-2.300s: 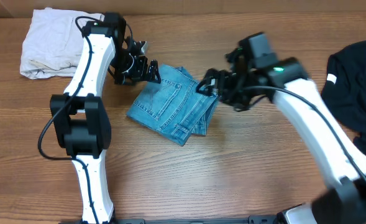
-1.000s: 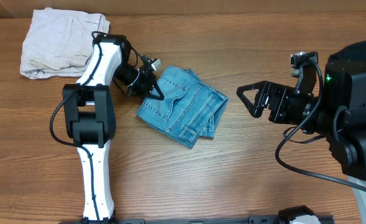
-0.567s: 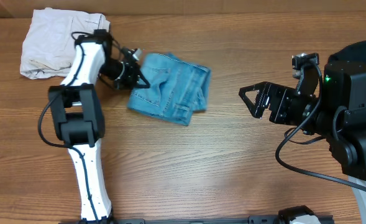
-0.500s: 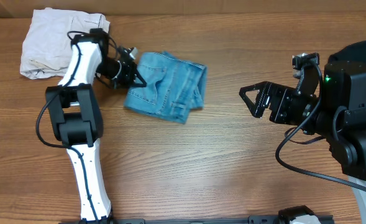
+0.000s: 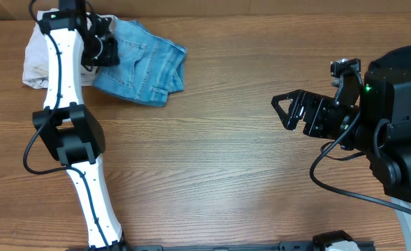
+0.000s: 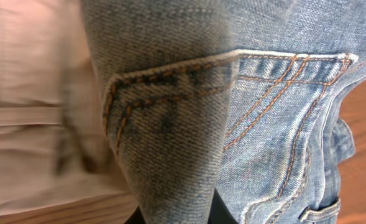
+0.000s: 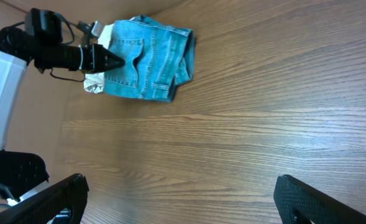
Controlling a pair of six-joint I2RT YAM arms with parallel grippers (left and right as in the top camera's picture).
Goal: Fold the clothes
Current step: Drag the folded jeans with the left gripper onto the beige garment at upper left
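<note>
At the far-left corner of the wooden bench (image 5: pixel 226 181), folded light-blue denim jeans (image 5: pixel 142 63) overlap a folded off-white cloth garment (image 5: pixel 32 59). My left jaws look clamped on their left edge. The right jaws are apart and far off.

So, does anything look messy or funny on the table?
Yes. At the top left of the overhead view, the folded jeans sit crooked, with one edge lying over the folded off-white garment and pinched by the left gripper. That pale garment is folded into a rectangle.
</note>
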